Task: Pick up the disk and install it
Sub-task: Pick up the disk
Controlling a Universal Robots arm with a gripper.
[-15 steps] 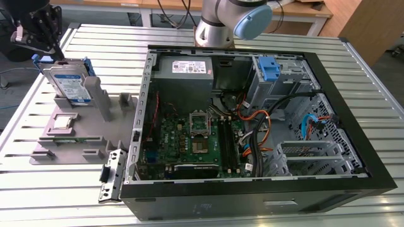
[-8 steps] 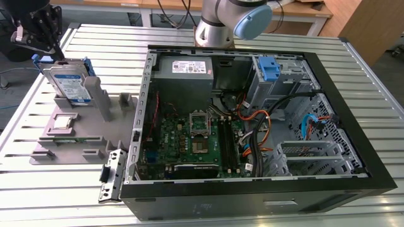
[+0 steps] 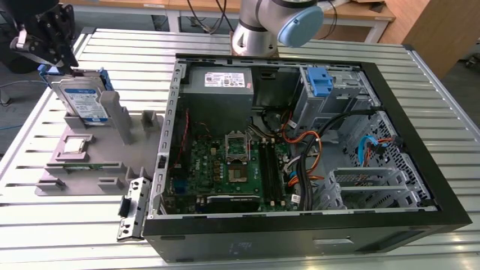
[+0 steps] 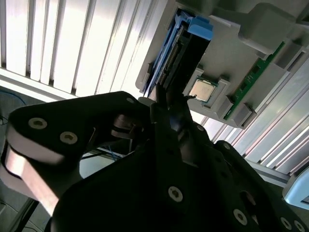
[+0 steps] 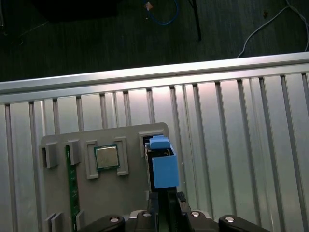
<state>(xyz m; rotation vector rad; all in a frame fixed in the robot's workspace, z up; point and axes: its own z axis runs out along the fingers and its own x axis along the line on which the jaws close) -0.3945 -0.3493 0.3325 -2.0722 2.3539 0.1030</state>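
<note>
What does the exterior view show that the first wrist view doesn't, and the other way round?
Extra in the exterior view: the open computer case with its green motherboard and grey power supply, plus the arm's base. Extra in the first wrist view: a white cable on the dark floor beyond the table. Shared: the gripper at the top of the disk, which stands on edge in the grey holder beside a processor chip and a memory stick.

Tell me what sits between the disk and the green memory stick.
A square processor chip sits between the disk and the green memory stick on the grey holder, in the first wrist view.
</note>
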